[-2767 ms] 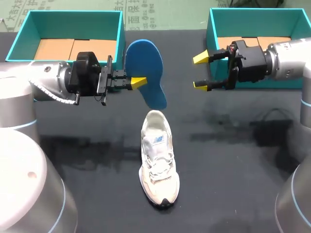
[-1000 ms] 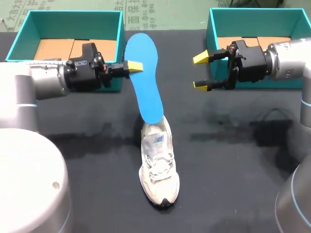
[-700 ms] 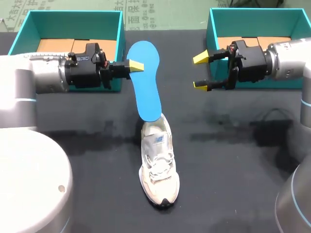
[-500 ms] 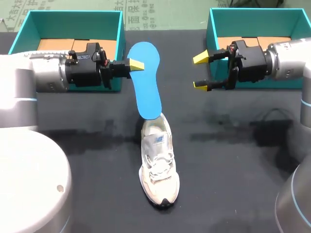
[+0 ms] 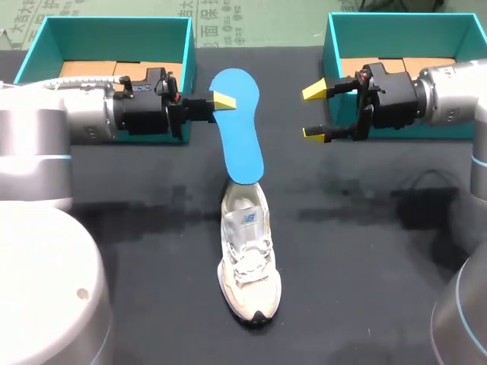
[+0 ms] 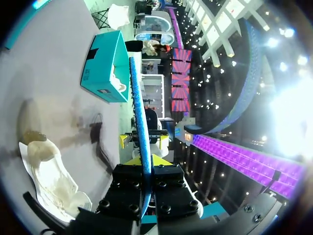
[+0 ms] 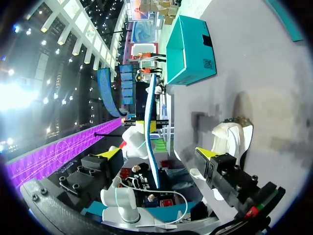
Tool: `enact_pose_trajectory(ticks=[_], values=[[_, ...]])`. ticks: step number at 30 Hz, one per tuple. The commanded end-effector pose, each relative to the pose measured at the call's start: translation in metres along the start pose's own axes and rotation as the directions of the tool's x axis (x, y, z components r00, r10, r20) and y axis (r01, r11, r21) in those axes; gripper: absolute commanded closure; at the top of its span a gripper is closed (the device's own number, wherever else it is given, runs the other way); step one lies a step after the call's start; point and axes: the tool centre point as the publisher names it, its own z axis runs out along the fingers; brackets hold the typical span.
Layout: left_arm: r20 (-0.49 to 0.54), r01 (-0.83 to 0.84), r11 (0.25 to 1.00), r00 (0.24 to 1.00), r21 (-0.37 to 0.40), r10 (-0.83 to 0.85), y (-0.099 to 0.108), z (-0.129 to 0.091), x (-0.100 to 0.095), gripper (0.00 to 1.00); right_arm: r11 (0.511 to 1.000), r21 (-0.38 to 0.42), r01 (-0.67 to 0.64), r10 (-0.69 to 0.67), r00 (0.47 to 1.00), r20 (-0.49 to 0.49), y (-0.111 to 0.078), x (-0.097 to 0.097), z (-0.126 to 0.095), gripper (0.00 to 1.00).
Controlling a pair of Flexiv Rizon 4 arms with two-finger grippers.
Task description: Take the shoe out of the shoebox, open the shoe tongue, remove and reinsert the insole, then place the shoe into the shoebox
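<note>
Left arm level, left gripper point(image 5: 221, 101) clamped on blue insole point(image 5: 243, 144) top, held high, clear of white sneaker point(image 5: 249, 258), right gripper point(image 5: 316, 112) level, fingers wide apart.

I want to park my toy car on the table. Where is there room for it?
The bare table in front of the left shoebox, beside the shoe, is free. So is the shoe's other side, nearer the front edge than the right gripper. The middle is crowded: the left gripper holds the blue insole up high, clear of the shoe.
</note>
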Motion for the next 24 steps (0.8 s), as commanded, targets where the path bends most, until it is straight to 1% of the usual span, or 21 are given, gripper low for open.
enact_pose_trajectory(ticks=[1, 3, 5, 8, 13, 19, 24], values=[[0.001, 0.000, 1.000, 1.000, -0.005, 0.000, -0.002, 0.002, -0.001, 1.00, 1.000, 0.000, -0.001, 0.001, 1.000, 0.003, 0.000, 0.000, 0.001, 0.00], [0.001, 0.000, 1.000, 1.000, -0.005, 0.000, -0.002, 0.002, -0.001, 1.00, 1.000, 0.000, -0.001, 0.001, 1.000, 0.003, 0.000, 0.000, 0.001, 0.00], [0.001, 0.000, 1.000, 1.000, -0.005, 0.000, -0.002, 0.002, -0.001, 1.00, 1.000, -0.006, 0.014, -0.014, 0.999, 0.046, -0.001, 0.004, 0.000, 0.00], [0.001, 0.000, 1.000, 1.000, -0.005, 0.000, -0.002, 0.002, -0.001, 1.00, 1.000, -0.013, 0.017, -0.015, 0.990, 0.140, -0.002, 0.016, -0.001, 0.00], [0.001, 0.000, 1.000, 1.000, -0.005, 0.000, -0.002, 0.002, -0.001, 1.00, 1.000, -0.001, 0.013, -0.012, 0.953, 0.301, 0.001, 0.036, -0.002, 0.00], [0.001, 0.000, 1.000, 1.000, -0.005, 0.000, -0.002, 0.002, -0.001, 1.00, 0.999, 0.010, -0.031, 0.022, 0.877, 0.481, 0.007, 0.055, 0.000, 0.00], [0.001, 0.000, 1.000, 1.000, -0.005, 0.000, -0.002, 0.002, -0.001, 1.00, 0.998, 0.003, -0.066, 0.050, 0.783, 0.620, 0.012, 0.069, 0.006, 0.00]])
